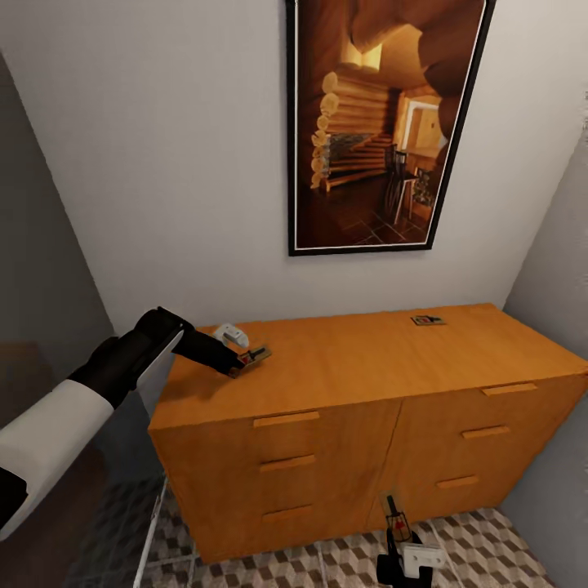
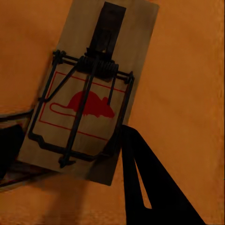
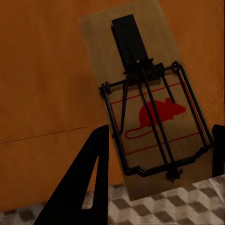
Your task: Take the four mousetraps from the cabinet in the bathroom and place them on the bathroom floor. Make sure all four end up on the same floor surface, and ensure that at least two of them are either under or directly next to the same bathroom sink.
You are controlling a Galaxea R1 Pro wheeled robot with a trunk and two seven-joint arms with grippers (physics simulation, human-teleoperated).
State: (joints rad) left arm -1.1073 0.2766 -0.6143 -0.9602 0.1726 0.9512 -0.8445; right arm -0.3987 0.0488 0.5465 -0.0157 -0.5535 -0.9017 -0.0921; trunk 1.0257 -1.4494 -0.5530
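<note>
The orange-brown cabinet [image 1: 367, 359] stands against the wall. My left gripper [image 1: 238, 364] reaches over its top left corner, fingers closed on the sides of a tan mousetrap [image 1: 255, 355] with a red mouse print [image 2: 89, 105], just above the wood. A second mousetrap [image 1: 428, 320] lies flat at the back right of the top. Low in front of the drawers, my right gripper [image 1: 398, 545] is shut on another mousetrap [image 1: 397, 516], held upright over the cube-patterned bathroom floor [image 1: 490, 547]. In the right wrist view that trap [image 3: 150, 108] sits between the black fingers [image 3: 89, 178]. The sink is out of view.
A large framed picture [image 1: 384, 122] hangs on the white wall above the cabinet. A grey wall [image 1: 563, 245] closes in at the right, tight to the cabinet's end. A dark surface and a thin glass edge [image 1: 151, 531] stand at the left.
</note>
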